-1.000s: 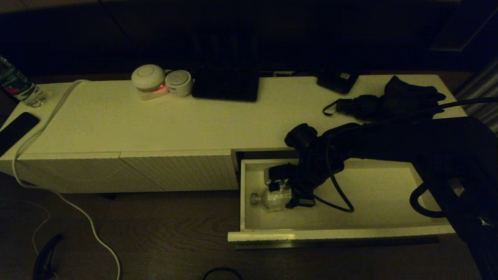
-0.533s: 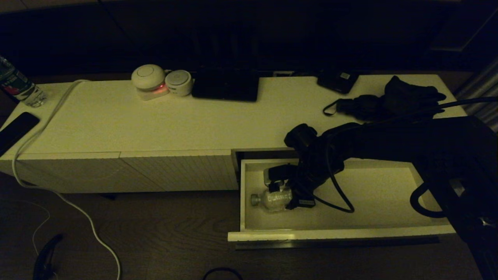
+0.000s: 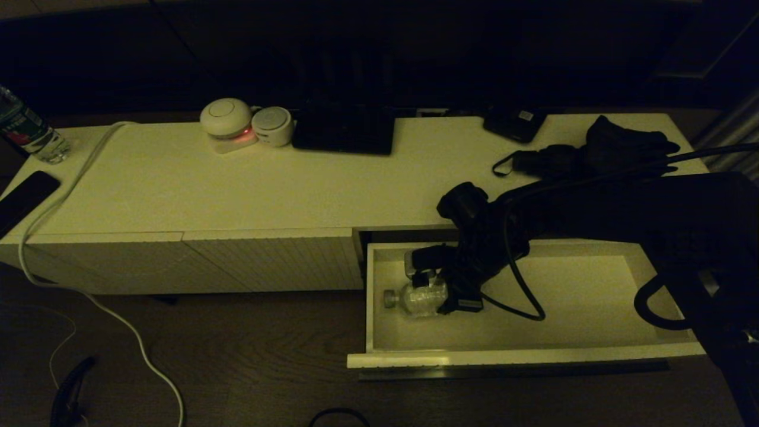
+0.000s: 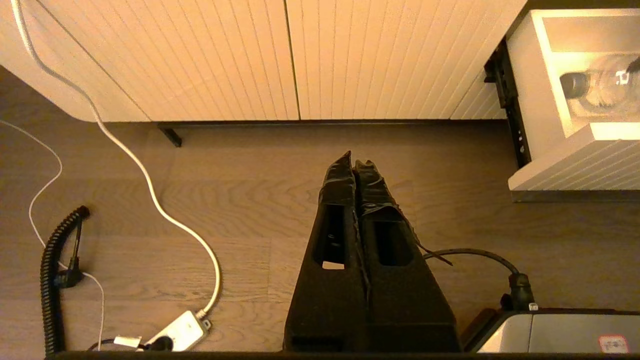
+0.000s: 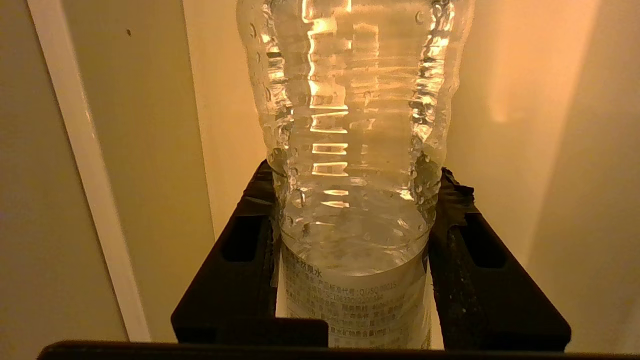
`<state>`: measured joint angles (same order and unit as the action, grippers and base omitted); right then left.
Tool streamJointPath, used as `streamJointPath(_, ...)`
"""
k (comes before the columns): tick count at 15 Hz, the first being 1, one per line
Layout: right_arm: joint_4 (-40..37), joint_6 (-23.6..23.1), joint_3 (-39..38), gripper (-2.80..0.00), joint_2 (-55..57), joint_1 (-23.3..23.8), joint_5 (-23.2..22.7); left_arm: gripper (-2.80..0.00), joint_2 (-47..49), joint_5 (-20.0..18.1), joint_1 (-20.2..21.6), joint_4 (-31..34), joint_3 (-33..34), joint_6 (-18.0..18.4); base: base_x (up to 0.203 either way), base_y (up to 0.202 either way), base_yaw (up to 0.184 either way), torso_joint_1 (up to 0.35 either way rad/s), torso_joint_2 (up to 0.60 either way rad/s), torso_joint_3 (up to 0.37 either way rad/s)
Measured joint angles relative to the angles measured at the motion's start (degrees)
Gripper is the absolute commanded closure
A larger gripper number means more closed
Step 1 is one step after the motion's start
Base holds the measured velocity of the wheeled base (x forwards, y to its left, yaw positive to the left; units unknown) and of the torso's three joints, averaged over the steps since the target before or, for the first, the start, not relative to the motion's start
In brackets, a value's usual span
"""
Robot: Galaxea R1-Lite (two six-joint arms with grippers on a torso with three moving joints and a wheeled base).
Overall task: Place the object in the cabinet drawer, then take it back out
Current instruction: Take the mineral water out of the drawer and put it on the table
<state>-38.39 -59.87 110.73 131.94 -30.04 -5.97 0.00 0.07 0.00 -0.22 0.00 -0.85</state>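
drawer front (image 3: 522, 357) pulled out toward robot | clear bottle (image 3: 418, 298) lying at drawer's left end, cap near left wall | right hand (image 3: 436, 290) clenched on bottle's body | risk: smooth ribbed plastic may slip or cap catch wall on lift-out | left hand (image 4: 355, 167) pressed closed, parked above floor

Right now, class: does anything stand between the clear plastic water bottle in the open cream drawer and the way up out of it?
Nothing visible does. The right gripper grips the clear plastic water bottle inside the open cream drawer, with only open space above.
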Motion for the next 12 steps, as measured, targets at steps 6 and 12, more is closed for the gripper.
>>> streamJointPath(6, -2.7, 0.0, -1.5, 0.00, -5.2, 0.8, -0.1, 0.00, 0.0, 0.0, 0.0, 0.0, 0.0, 0.0, 0.000, 0.000, 0.000, 0.000, 0.00, 0.000)
streamJointPath(12, -2.9, 0.5, -9.0, 0.00, -15.7, 2.9, -0.2, 0.00, 0.0, 0.0, 0.0, 0.0, 0.0, 0.0, 0.000, 0.000, 0.000, 0.000, 0.00, 0.000)
